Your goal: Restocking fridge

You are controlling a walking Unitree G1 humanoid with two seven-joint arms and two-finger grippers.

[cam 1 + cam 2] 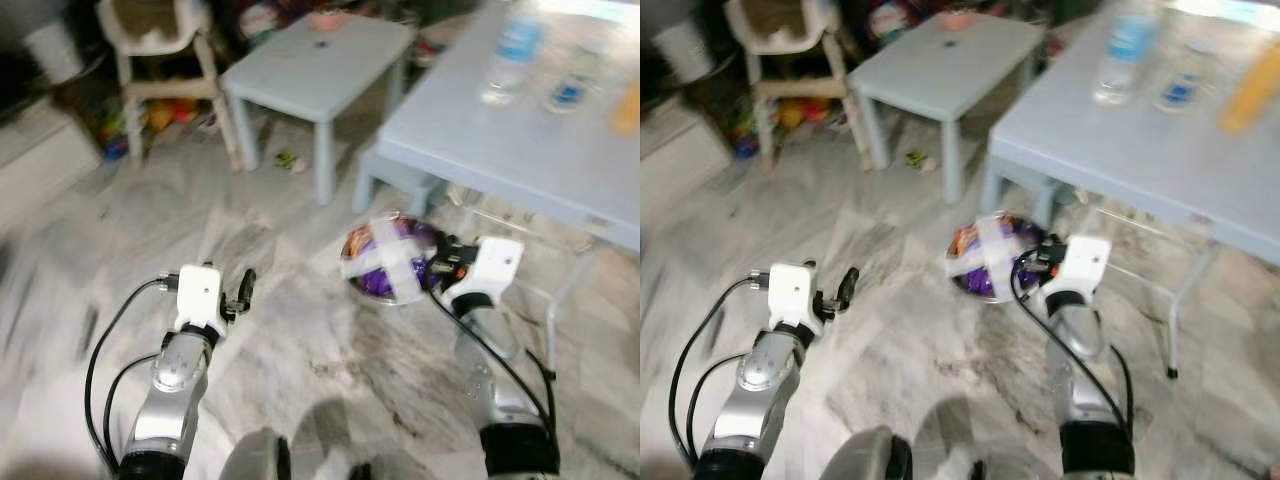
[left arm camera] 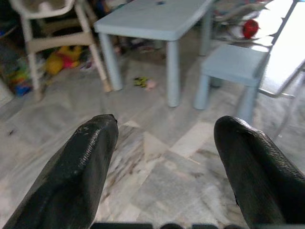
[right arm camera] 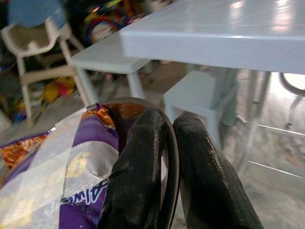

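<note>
Your right gripper (image 3: pixel 164 157) is pinching the dark rim of a round bowl (image 1: pixel 390 260) with its fingers pressed tight on it. The bowl, taped across its purple and orange packets (image 3: pixel 90 157), hangs over the marble floor (image 1: pixel 300 350) at about one o'clock, near the large table (image 1: pixel 520 150). Your left gripper (image 2: pixel 164 143) is spread wide and empty, at about eleven o'clock.

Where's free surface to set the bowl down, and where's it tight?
Free: the big table's near half, in front of the bottles; most of the small table short of the pink dish; the marble floor between the hands. Tight: the big table's far edge by the bottles, and the toy clutter around the white chair. The right hand grips the bowl's rim.
</note>
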